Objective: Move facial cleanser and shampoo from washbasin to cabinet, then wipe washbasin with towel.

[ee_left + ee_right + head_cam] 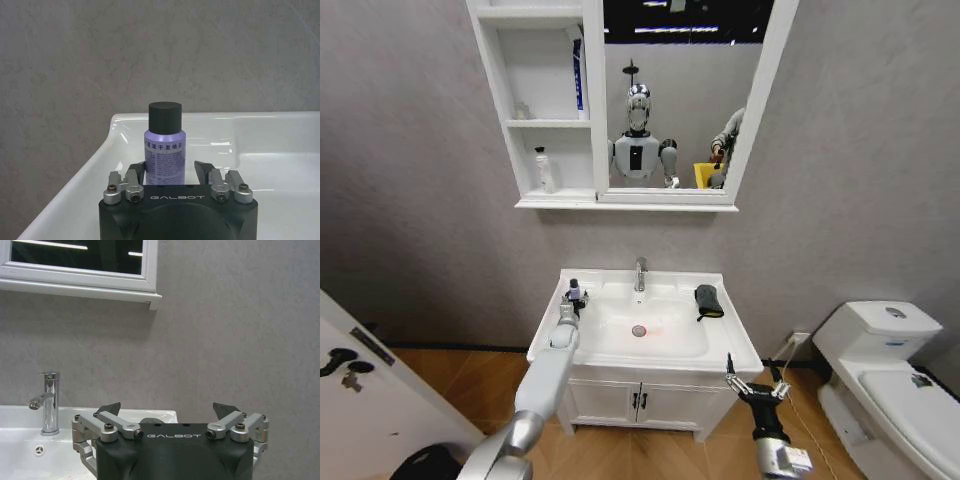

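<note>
Head view: left gripper (pixel 572 303) at back-left corner of washbasin (pixel 720 345), fingers spread either side of small purple bottle (pixel 574 290), not clamped. Towel (pixel 709 300) lies on right rim. Right gripper (pixel 752 377) hangs before front-right corner, fingers spread, holding nothing. Cabinet (pixel 525 200) above; white bottle (pixel 546 170) on lower shelf.

Left wrist view: bottle (pixel 165 150), black cap, upright between open fingers (pixel 137 172), gap on right side only.

Right wrist view: fingers (pixel 109 410) wide apart; tap (pixel 48 402) beyond, cabinet (pixel 100 287) above.
</note>
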Controlling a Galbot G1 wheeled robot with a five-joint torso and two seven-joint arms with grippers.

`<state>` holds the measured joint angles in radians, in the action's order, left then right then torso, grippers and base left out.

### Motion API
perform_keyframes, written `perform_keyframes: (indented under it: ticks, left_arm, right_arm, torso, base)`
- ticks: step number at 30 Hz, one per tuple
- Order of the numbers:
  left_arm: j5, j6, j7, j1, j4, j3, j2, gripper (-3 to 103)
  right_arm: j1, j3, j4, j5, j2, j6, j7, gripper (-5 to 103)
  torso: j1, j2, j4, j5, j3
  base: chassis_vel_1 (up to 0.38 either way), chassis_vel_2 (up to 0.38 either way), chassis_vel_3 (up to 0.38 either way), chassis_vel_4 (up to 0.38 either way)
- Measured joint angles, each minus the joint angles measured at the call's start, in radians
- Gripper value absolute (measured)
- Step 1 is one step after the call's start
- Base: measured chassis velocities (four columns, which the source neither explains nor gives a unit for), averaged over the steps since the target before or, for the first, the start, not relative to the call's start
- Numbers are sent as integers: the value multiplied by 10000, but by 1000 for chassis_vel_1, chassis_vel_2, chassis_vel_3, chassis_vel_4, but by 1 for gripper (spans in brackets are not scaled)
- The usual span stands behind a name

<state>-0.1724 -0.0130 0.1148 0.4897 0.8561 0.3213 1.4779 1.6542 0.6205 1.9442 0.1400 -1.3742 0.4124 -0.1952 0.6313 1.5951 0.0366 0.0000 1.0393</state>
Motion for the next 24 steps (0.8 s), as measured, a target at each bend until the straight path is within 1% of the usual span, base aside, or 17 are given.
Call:
perform_keyframes:
  ticks: [1, 3, 4, 5, 10, 11, 14, 15, 16, 17, 18, 19, 20, 21, 22, 23, 24]
  left_arm:
    - [-16, 56, -6, 62, 82, -11, -53, 48]
    - [-29, 74, -22, 92, 127, -22, -84, 48]
    - [-42, 98, -46, 126, 185, -32, -122, 43]
    - [-58, 115, -80, 163, 249, -37, -172, 42]
    - [-139, 128, -232, 274, 440, -55, -385, 42]
    - [-191, 121, -327, 366, 661, -66, -514, 42]
    - [-231, 132, -349, 415, 840, -88, -608, 42]
    - [-407, 291, -373, 546, 1426, -202, -934, 42]
    - [-805, 801, -251, 727, 2389, -429, -1563, 42]
    - [-805, 801, -251, 727, 2389, -429, -1563, 42]
    - [-1035, 1069, -160, 793, 2838, -538, -1874, 42]
    - [-1544, 1633, 38, 906, 3937, -765, -2591, 42]
    - [-2086, 2202, 296, 919, 5170, -963, -3323, 42]
    - [-2086, 2202, 296, 919, 5170, -963, -3323, 42]
    - [-2527, 2536, 441, 882, 5830, -1080, -3719, 42]
    - [-3036, 2943, 627, 804, 6446, -1197, -4100, 42]
    - [-4109, 3727, 887, 534, 7448, -1382, -4773, 42]
  right_arm:
    - [-15, -1, 6, 2, -1, 0, 5, 100]
    - [-22, -6, 10, 3, -6, 0, 11, 100]
    - [-34, -16, 13, 4, -15, 0, 27, 100]
    - [-33, -26, 14, 4, -24, 3, 55, 100]
    - [28, -40, -21, 7, -45, 75, 96, 100]
    - [39, -39, -49, 9, -45, 102, 101, 100]
    - [38, -35, -59, 15, -44, 108, 101, 100]
    - [21, -28, -85, 31, -37, 110, 104, 100]
    - [-14, -24, -107, 46, -32, 111, 104, 100]
    - [-14, -24, -107, 46, -32, 111, 104, 100]
    - [-29, -24, -120, 47, -31, 111, 105, 100]
    - [-108, -44, -171, 40, -44, 111, 107, 100]
    - [-241, -90, -252, 6, -105, 111, 110, 100]
    - [-241, -90, -252, 6, -105, 111, 110, 100]
    - [-313, -126, -305, -14, -145, 112, 110, 100]
    - [-358, -154, -339, -29, -180, 114, 110, 100]
    - [-417, -216, -391, -73, -232, 126, 114, 100]
  torso:
    - [0, 0, 0, 0, 0]
    - [0, 0, 0, 0, 0]
    - [0, 0, 0, 0, 0]
    - [0, 0, 0, 0, 0]
    - [-1, -1, 0, 0, 0]
    - [0, 0, -1, -3, 0]
    - [0, 0, -3, -3, 1]
    - [1, -1, -3, -4, 0]
    - [1, 0, -4, -1, -1]
    - [1, 0, -4, -1, -1]
    - [0, 0, -1, -1, 0]
    - [1, -1, 5, -7, 1]
    - [0, 1, 5, 3, -1]
    - [0, 1, 5, 3, -1]
    - [-2, 1, 9, 3, -1]
    - [-2, 1, 6, 0, -2]
    - [0, 0, 0, -9, -1]
  base:
    - [0, 0, 0, 0]
    - [0, 0, 0, 0]
    - [0, 0, 0, 0]
    - [0, 0, 0, 0]
    - [0, 0, 0, 0]
    - [0, 0, 0, 0]
    - [0, 0, 0, 0]
    - [0, 0, 0, 0]
    - [0, 0, 0, 0]
    - [0, 0, 0, 0]
    - [0, 0, 0, 0]
    - [0, 0, 0, 0]
    - [0, 0, 0, 0]
    - [0, 0, 0, 0]
    - [0, 0, 0, 0]
    - [0, 0, 0, 0]
    - [0, 0, 0, 0]
